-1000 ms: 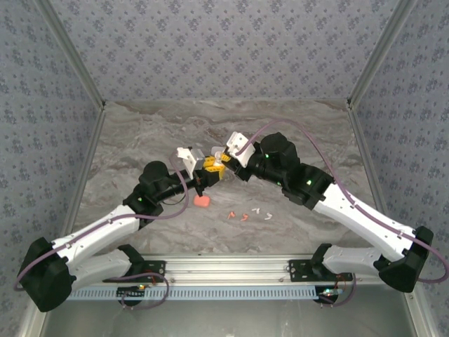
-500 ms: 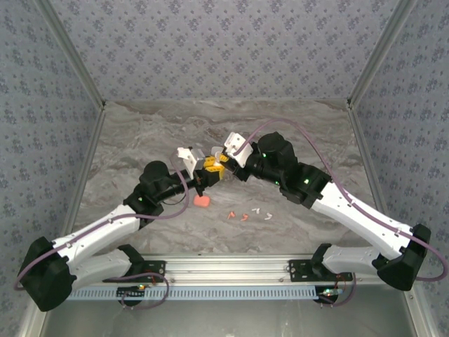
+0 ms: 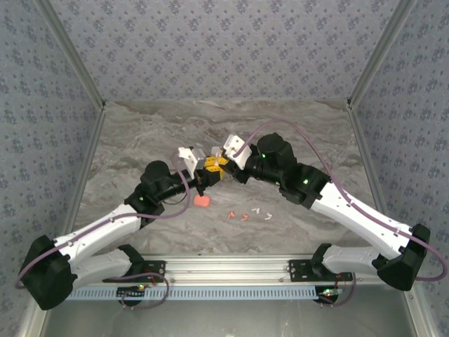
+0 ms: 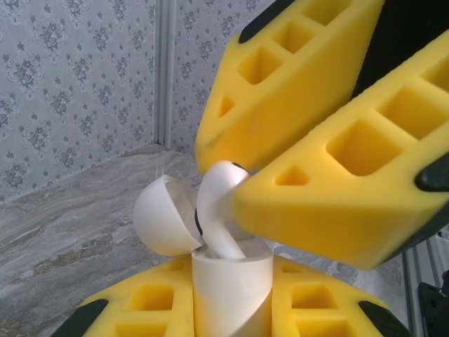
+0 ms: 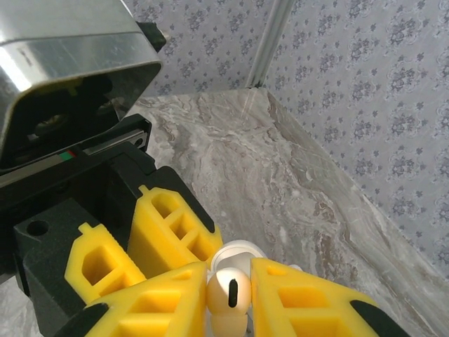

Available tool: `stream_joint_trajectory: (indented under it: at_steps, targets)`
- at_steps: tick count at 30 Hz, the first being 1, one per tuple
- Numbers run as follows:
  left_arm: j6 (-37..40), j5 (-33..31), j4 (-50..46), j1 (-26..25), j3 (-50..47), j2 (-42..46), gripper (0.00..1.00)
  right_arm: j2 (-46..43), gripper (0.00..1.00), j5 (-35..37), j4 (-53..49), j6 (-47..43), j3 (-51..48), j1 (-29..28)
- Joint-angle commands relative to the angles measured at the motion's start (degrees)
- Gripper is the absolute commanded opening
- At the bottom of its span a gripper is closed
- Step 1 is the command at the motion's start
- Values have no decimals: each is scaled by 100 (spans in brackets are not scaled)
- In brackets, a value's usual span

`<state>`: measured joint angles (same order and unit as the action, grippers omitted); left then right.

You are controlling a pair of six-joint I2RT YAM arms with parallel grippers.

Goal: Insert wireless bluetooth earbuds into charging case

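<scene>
My left gripper is shut on the body of a white charging case, held upright with its round lid swung open to the left. From above, my right gripper is shut on a white earbud. In the left wrist view the earbud has its stem reaching down into the case's mouth. In the top view the two grippers, left and right, meet above the middle of the table. Several loose earbuds, white and orange-red, lie on the table in front of them.
An orange-red case lies on the marble table just below the left gripper. Patterned walls enclose the table on three sides. A metal rail runs along the near edge between the arm bases.
The right gripper has shifted slightly left toward the left gripper, bringing the earbud closer into the case. The left arm has stayed put.
</scene>
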<state>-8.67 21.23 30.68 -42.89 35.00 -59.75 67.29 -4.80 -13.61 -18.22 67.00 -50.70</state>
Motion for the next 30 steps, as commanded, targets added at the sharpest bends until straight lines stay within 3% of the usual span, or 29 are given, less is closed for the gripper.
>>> stream_joint_trajectory:
  at_steps: [1,7,18,25,30]
  targets:
    - [-66,-76,338,-34,163,24,0,-45,24,-287,-73,187,-71,32]
    - [-57,-93,323,-34,155,33,0,-84,26,-539,-89,307,-88,145]
    - [-56,-137,351,-30,134,38,0,-437,62,-1497,-133,818,301,730]
    - [-54,-62,439,-34,138,68,0,-605,100,-3122,115,1961,-72,1953]
    - [-43,98,510,-34,185,33,0,-148,100,-4280,133,2549,-130,2423]
